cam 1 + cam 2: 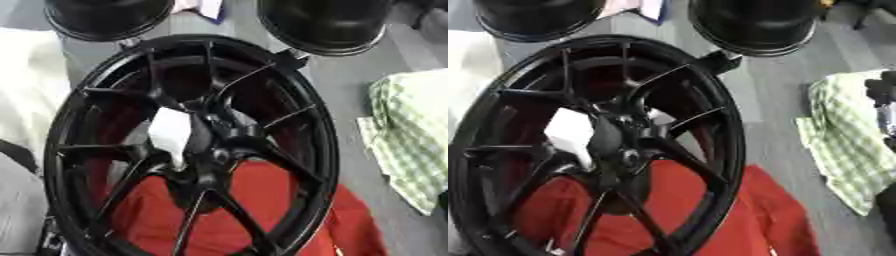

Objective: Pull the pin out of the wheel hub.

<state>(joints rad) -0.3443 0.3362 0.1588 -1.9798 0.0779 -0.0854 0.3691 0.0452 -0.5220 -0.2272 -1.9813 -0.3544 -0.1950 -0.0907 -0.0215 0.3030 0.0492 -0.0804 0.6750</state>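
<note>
The large black multi-spoke metal wheel hub [192, 145] lies on a red cloth [262, 210], filling the view; it looks heavy and stiff. A white blocky piece [171, 132] sits near its centre, perhaps the pin, best taken by its sides. No robot hand shows, so its state cannot be told.

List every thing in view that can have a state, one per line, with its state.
Wheel: black, spoked, lying over a red cloth, no robot hand on it.
Hub: at the wheel's centre; I cannot make out a pin.
White object: sits between the spokes beside the hub.
Red cloth: spread under the wheel, showing through the spokes.
Checked cloth: crumpled on the floor, right of the wheel.
Two black round objects: beyond the wheel's far rim.
</note>
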